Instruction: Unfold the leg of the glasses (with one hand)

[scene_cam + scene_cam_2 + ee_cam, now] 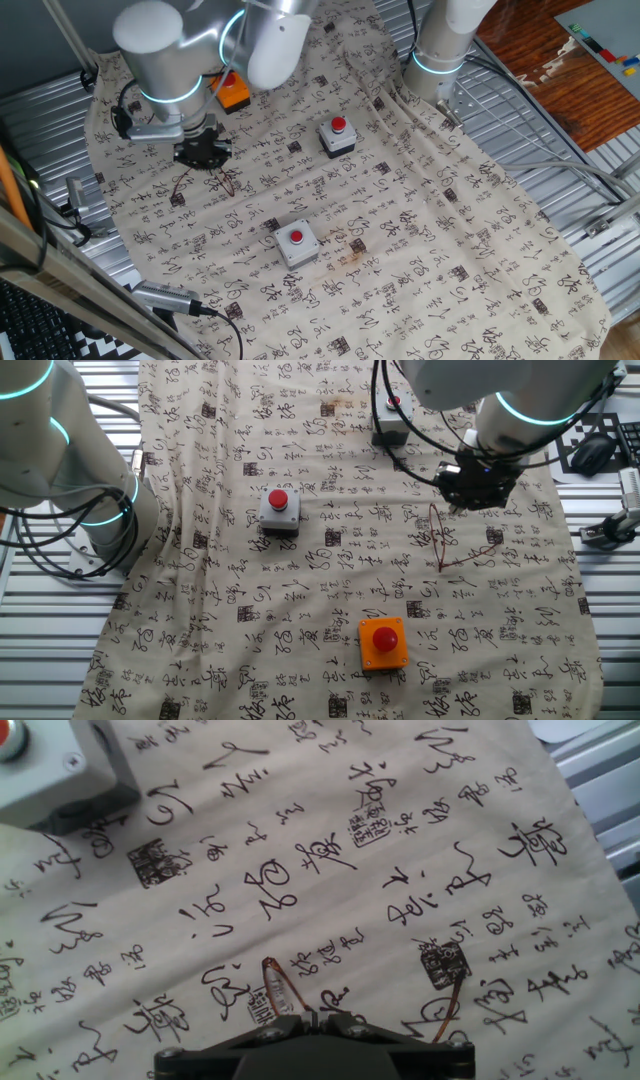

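Observation:
The glasses [224, 182] are a thin reddish-brown wire frame lying on the printed cloth at the left. In the other fixed view the glasses [443, 536] lie just below the hand, with one temple [478, 556] angled out to the right. My gripper [204, 153] hangs low right over them. It also shows in the other fixed view [467, 498]. In the hand view the gripper [318, 1016] has its fingertips pressed together, with a lens rim [276, 982] ending right at the tips and another wire [451, 1004] to the right. I cannot tell whether any wire is pinched.
Two grey boxes with red buttons [337, 137] [296, 243] stand on the cloth, and an orange button box [235, 92] sits behind the arm. A second arm's base [440, 55] stands at the back right. Metal slats and cables border the cloth.

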Controlling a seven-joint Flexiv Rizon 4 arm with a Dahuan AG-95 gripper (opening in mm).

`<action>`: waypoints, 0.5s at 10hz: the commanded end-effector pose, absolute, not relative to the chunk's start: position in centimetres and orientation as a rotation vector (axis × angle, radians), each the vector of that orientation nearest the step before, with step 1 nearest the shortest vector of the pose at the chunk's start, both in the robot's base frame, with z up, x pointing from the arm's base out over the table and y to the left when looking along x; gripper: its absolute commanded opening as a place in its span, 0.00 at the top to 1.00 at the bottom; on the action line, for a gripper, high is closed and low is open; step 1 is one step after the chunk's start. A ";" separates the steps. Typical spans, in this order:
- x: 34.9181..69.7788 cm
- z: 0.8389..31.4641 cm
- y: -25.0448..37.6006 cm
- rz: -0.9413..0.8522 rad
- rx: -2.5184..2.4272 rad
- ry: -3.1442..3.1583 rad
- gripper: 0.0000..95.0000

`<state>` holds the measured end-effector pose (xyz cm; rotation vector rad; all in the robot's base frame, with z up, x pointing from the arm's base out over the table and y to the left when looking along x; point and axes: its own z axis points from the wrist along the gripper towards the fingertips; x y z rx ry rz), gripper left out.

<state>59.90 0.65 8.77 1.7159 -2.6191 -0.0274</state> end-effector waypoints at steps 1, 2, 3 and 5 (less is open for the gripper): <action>59.9 8.8 0.7 -0.017 1.660 -2.652 1.00; 59.9 8.8 0.7 -0.005 1.642 -2.665 1.00; 59.9 8.8 0.7 -0.013 1.641 -2.673 1.00; 60.2 8.5 0.6 -0.011 1.649 -2.669 1.00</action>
